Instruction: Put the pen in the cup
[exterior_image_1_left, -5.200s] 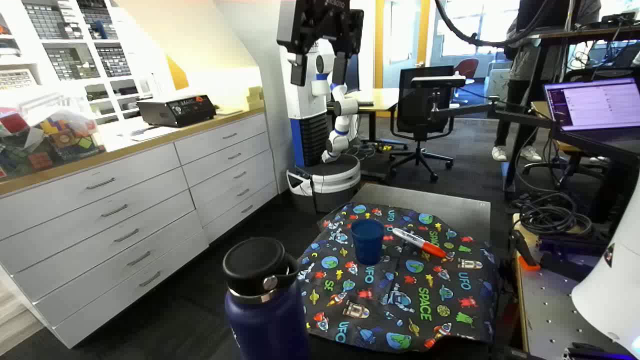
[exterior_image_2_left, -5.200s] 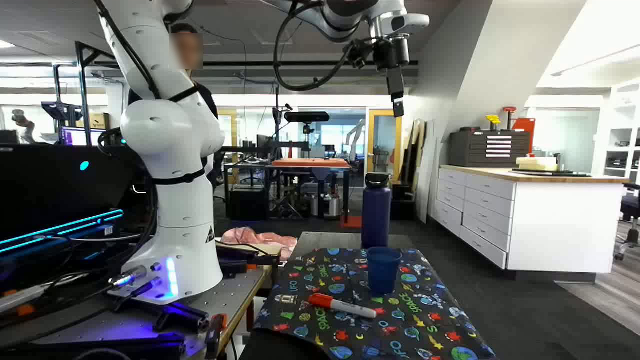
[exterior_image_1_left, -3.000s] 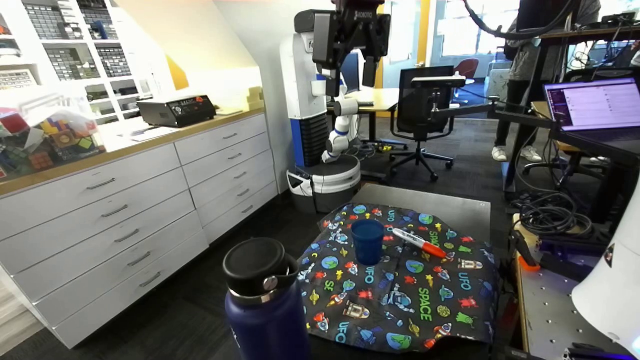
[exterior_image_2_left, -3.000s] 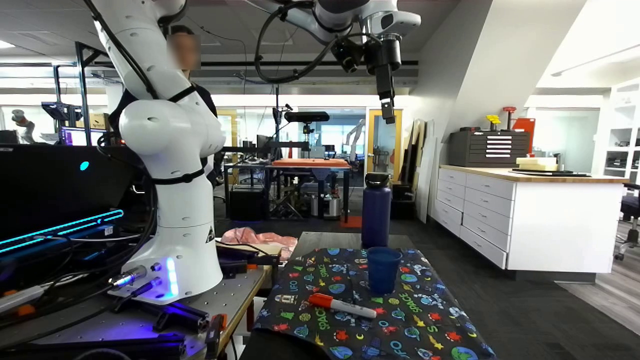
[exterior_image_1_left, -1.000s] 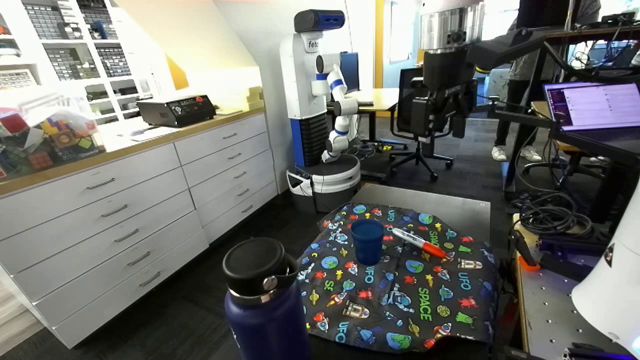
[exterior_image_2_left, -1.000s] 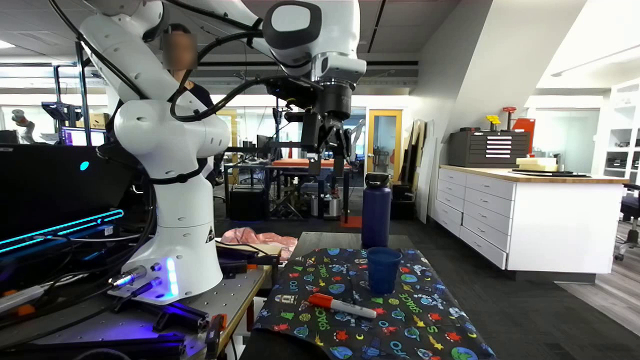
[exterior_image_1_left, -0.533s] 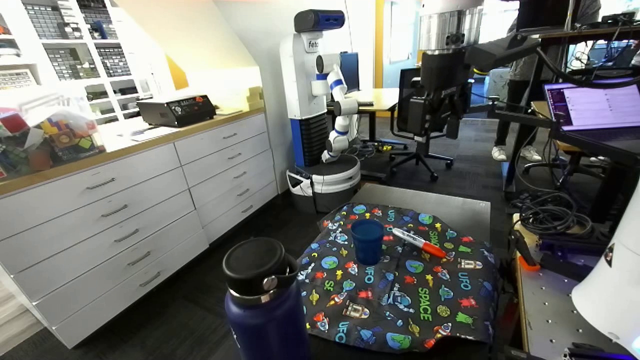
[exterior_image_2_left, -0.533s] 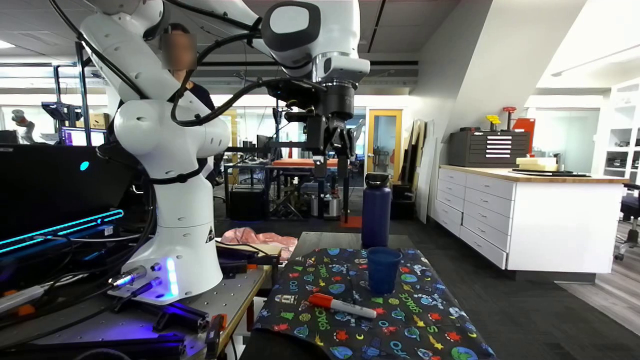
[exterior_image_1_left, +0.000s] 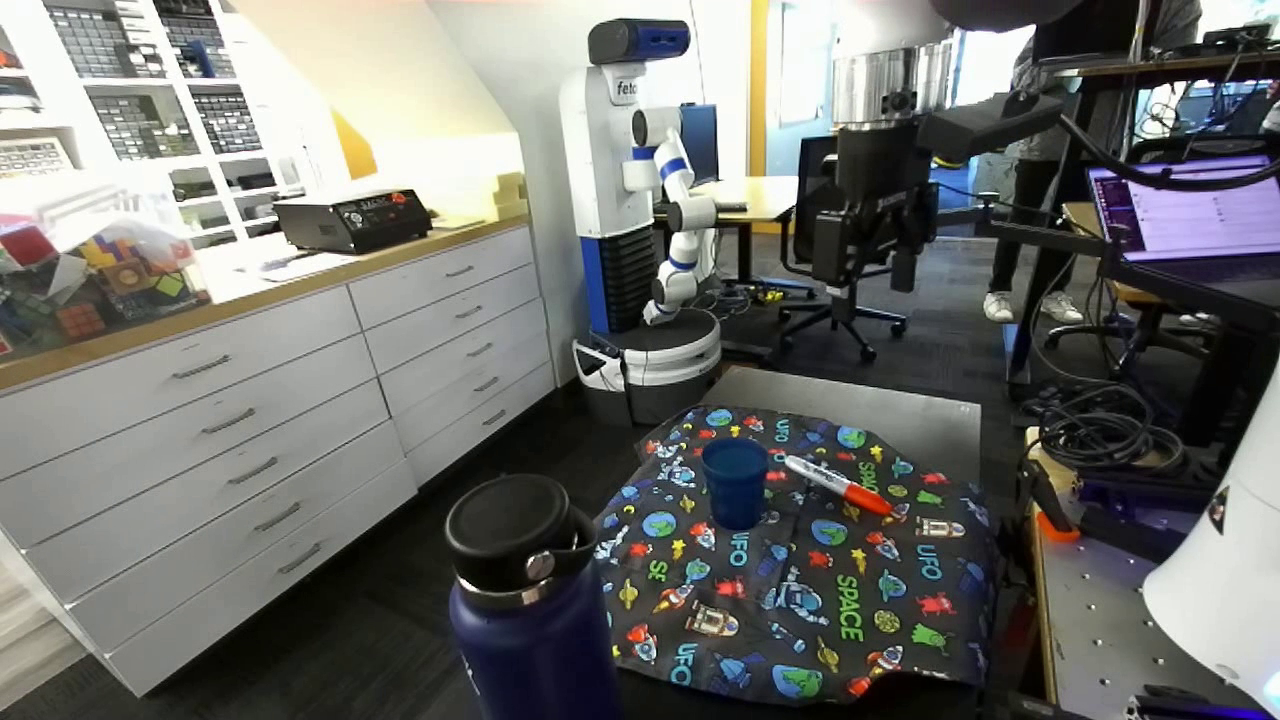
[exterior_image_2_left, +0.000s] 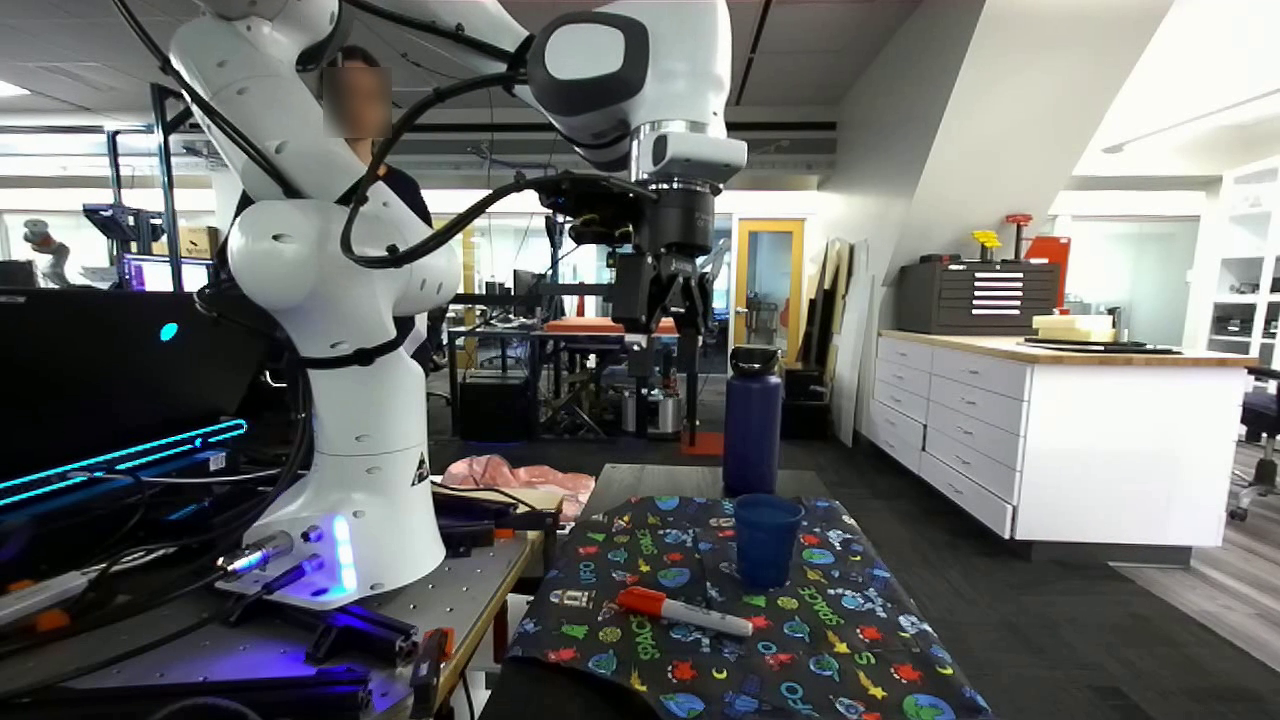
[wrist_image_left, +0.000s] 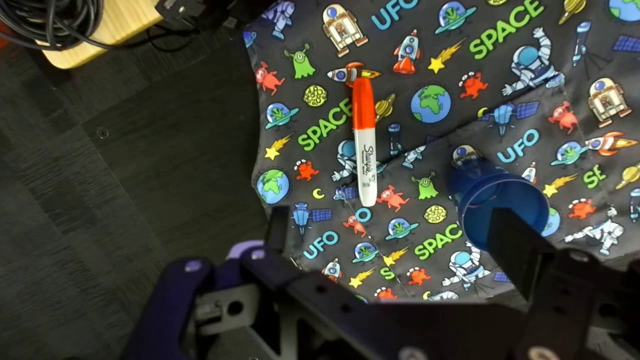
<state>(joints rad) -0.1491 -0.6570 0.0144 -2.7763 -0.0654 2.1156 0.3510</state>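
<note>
Orange and white: read "Sharpie" on the pen (wrist_image_left: 366, 165), lying flat on the dark cloth (wrist_image_left: 440, 160) printed "SPACE" and "UFO", near the upright blue cup (exterior_image_2_left: 768, 540). Saw the fingers (wrist_image_left: 517, 245) spread apart, well above the tabletop (exterior_image_1_left: 910, 420).

Upright blue cup (exterior_image_1_left: 736, 490), pen (exterior_image_1_left: 838, 485) lying near, hand (exterior_image_1_left: 873, 283) above

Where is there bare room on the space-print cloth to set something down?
In an exterior view, the cloth is widest open between the black-lidded bottle, cup, Sharpie marker and the near edge. Grey tabletop lies bare past the far edge. Crowded: between cup and the marker's white end.
</note>
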